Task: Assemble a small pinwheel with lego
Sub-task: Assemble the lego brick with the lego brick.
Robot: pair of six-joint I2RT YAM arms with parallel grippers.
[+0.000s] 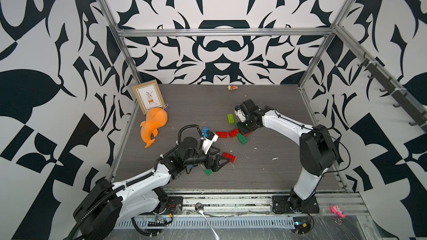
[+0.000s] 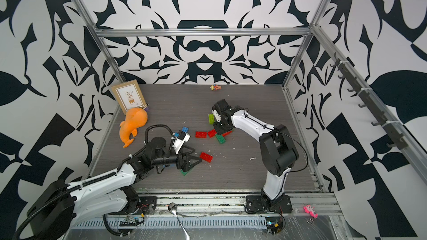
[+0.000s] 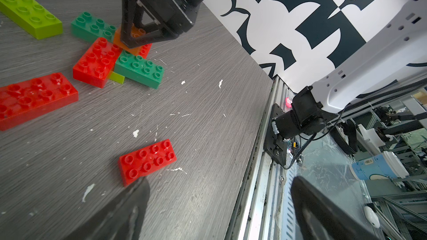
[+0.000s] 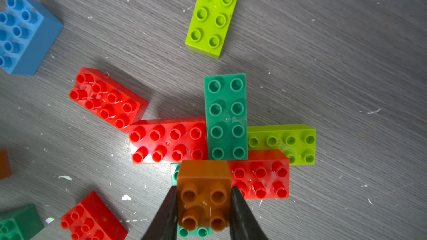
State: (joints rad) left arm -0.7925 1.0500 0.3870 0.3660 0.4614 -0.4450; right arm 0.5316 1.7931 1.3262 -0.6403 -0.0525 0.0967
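The right fingers (image 4: 241, 213) are clamping the orange brick (image 4: 203, 195) over the hub of the pinwheel (image 4: 227, 116), its red, green and lime blades lying crossed on the worktop (image 4: 346, 42). The left fingers (image 3: 129, 208) are gaping empty. Only pressing the cap down seems left.

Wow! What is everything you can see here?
red bricks: four, red, two in cluster, two loose
green bricks: three, dark green, two in cluster, one loose
lime bricks: two, lime, one in cluster, one loose
blue brick: one, blue, left of cluster
orange bricks: two, orange, one held at cluster's centre, one at right wrist view's edge
whale toy: one, orange, back left
framed picture: one, brown, back left corner
tiny figure: one, multicoloured, back edge
spoon: one, silver, front rail
pink trinket: one, pink, front rail
table: one, grey, under everything
arms: two, white and black, front rail
left fingers: two, black, open
right fingers: two, black, shut on orange brick
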